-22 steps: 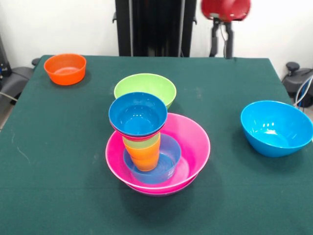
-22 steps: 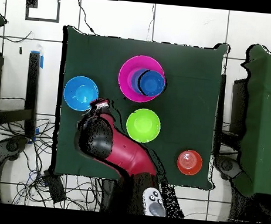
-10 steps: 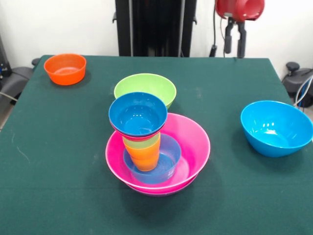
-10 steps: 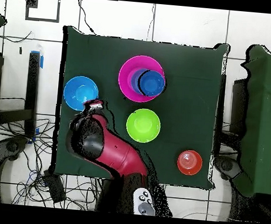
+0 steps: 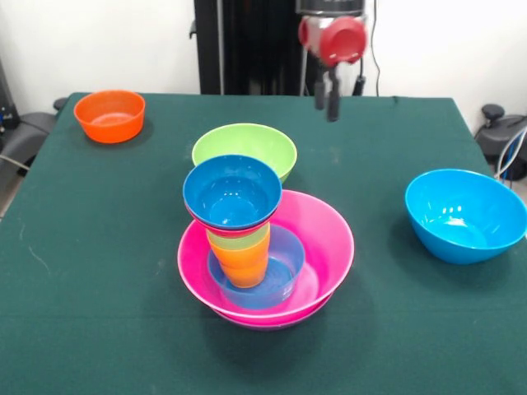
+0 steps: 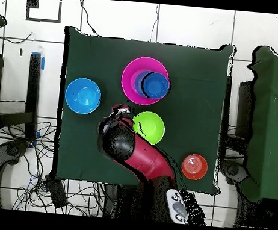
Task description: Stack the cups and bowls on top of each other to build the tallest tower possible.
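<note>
Taken left to right across the front view, the small orange bowl (image 5: 109, 115) sits alone at about ten o'clock on the green table (image 5: 74, 271), well apart from everything else. Next comes the tower (image 5: 247, 247) just below the table's centre: a wide pink bowl (image 5: 329, 239) nested over another pink one whose rim barely shows beneath it, a light-blue bowl (image 5: 284, 267) inside that, the orange cup (image 5: 243, 265) standing in it with the light green cup (image 5: 239, 240) over it, and a dark-blue bowl (image 5: 232, 194) capping the pile above a thin red rim. Just behind the tower, at its twelve o'clock, the lime green bowl (image 5: 244, 148) rests upright on the table, close to the pink rim. The end effector (image 5: 333, 97) hangs empty in the air at roughly one o'clock from that bowl, its two dark fingers pointing straight down and close together with only a narrow gap showing. Farthest right, at three o'clock, the sky-blue bowl (image 5: 465, 214) stands well apart. From overhead, the end effector (image 6: 121, 111) is beside the lime green bowl (image 6: 149, 128) on its nine o'clock side, and the sky-blue bowl (image 6: 82, 95) lies farther off beyond it, so the lime green bowl is probably the next one to be picked; its round rim offers no preferred gripping axis.
</note>
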### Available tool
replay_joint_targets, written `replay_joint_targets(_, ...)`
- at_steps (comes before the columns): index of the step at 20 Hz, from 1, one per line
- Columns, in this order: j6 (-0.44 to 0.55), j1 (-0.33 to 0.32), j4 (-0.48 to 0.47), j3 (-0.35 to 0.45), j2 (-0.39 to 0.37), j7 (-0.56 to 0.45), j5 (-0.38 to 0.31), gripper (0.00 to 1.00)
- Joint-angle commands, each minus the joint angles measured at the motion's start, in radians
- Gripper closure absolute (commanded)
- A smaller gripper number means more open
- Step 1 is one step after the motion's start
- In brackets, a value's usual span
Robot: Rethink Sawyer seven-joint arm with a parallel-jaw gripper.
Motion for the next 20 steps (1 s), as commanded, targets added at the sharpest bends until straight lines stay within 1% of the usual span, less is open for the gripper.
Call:
replay_joint_targets(1, -0.103, -0.043, -0.021, 0.064, 0.096, 0.07, -0.099, 0.0)
replay_joint_targets(6, -0.133, -0.053, -0.018, 0.11, 0.114, 0.12, -0.099, 0.0)
replay_joint_targets(8, -0.14, -0.056, -0.019, 0.116, 0.121, 0.129, -0.098, 0.0)
replay_joint_targets(10, -0.145, -0.065, -0.02, 0.126, 0.128, 0.13, -0.1, 0.0)
replay_joint_targets(15, -0.144, -0.059, -0.013, 0.132, 0.129, 0.137, -0.095, 0.0)
replay_joint_targets(20, -0.152, -0.073, 0.018, 0.148, 0.124, 0.147, -0.107, 0.0)
